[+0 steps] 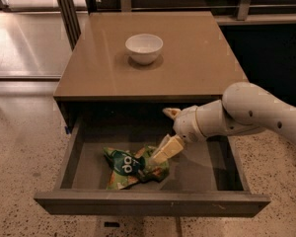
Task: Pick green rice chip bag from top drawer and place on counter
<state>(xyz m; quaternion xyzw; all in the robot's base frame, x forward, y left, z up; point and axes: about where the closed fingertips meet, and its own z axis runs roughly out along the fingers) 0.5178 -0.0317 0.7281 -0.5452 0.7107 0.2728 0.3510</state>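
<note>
The green rice chip bag (130, 168) lies crumpled on the floor of the open top drawer (148, 204), left of centre, with its dark green round patch facing up. My gripper (161, 135) reaches into the drawer from the right and is open. Its lower finger (167, 149) rests at the bag's right edge. Its upper finger (170, 113) stands near the counter's front edge. The tan-brown counter (197, 63) is above the drawer.
A white bowl (144, 48) stands on the counter, back centre. A dark metal post (69, 14) rises at the back left. Speckled floor lies on both sides of the drawer. The white arm (256, 112) comes in from the right.
</note>
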